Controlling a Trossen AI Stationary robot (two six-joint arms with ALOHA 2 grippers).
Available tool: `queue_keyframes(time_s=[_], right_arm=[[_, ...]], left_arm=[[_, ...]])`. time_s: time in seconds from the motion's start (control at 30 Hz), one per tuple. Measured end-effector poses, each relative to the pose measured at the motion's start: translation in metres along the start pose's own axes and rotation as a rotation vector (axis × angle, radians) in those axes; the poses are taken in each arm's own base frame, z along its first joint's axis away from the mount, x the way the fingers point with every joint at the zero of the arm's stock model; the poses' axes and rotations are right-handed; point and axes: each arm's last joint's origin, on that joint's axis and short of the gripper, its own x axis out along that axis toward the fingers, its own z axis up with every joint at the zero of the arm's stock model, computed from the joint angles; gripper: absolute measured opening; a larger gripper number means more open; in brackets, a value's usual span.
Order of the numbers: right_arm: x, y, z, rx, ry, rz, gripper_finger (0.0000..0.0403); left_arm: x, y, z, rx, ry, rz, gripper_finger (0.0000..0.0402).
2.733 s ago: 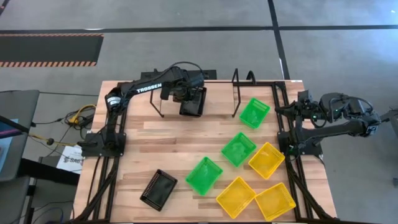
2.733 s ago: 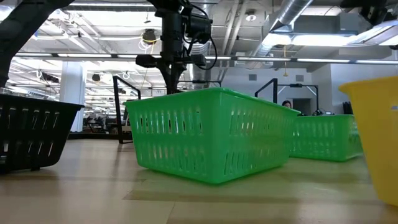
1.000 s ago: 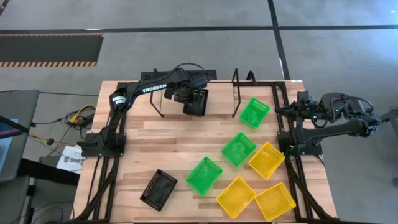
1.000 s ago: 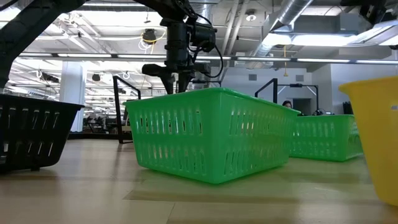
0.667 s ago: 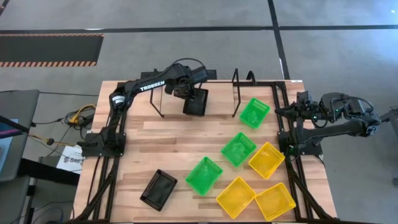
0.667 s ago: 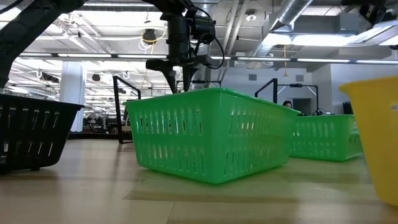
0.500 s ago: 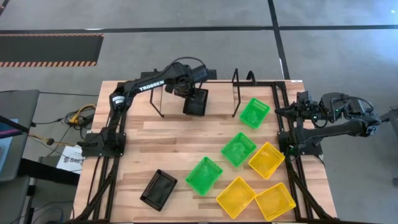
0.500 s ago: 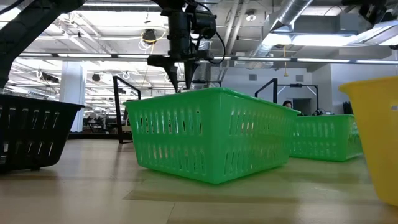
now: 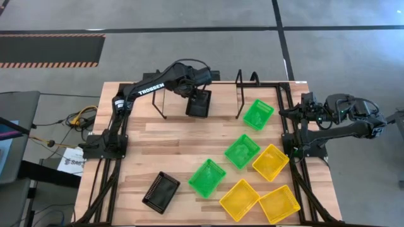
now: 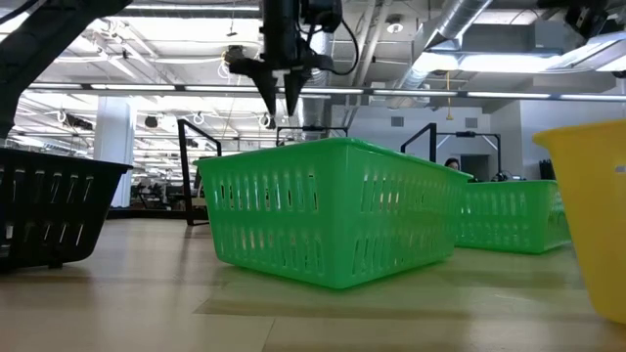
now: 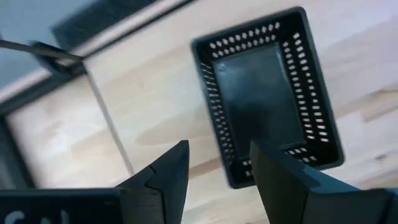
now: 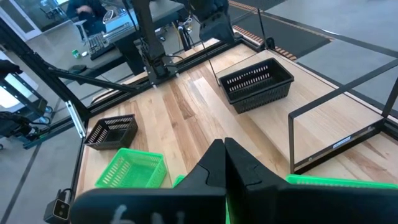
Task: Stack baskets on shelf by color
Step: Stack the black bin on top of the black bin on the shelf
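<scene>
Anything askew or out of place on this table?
Only one thing: a black basket sits alone near the table's front left, turned at an angle, far from the black basket already on the shelf. The green and yellow baskets lie scattered at angles, none tipped or damaged.

Perforated plastic baskets (image 9: 207,177), wooden shelf (image 11: 155,106)

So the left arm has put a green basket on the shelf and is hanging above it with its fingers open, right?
Not quite: the basket on the shelf is black, not green. The left wrist view shows it plainly, a black basket lying below the open left gripper. The three green baskets all lie on the table to the right in the high view. The rest holds: the left gripper hangs above it, fingers apart.
</scene>
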Motion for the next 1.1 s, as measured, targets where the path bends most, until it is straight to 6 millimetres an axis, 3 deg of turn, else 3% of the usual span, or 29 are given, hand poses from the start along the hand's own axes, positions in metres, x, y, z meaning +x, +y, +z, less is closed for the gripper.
queue_keyframes(time_s=[0.3, 0.57, 0.73, 0.9, 1.1], right_arm=[[0.000, 0.000, 0.000, 0.000, -0.001, 0.000, 0.0008], [0.000, 0.000, 0.000, -0.002, -0.004, 0.001, 0.0008], [0.000, 0.001, 0.003, -0.028, -0.030, 0.011, 0.0008], [0.000, 0.004, 0.009, -0.059, -0.094, 0.038, 0.0008], [0.004, 0.006, 0.011, -0.032, -0.093, 0.040, 0.0003]], left_arm=[[-0.046, -0.009, -0.013, 0.017, -0.195, -0.012, 0.0159], [-0.096, -0.017, -0.053, 0.035, -0.481, 0.070, 0.0159], [-0.121, -0.025, -0.084, 0.063, -0.574, 0.029, 0.0159], [-0.122, -0.043, -0.116, 0.105, -0.615, 0.025, 0.0150], [-0.093, -0.064, -0.152, 0.124, -0.573, 0.057, 0.0116]])
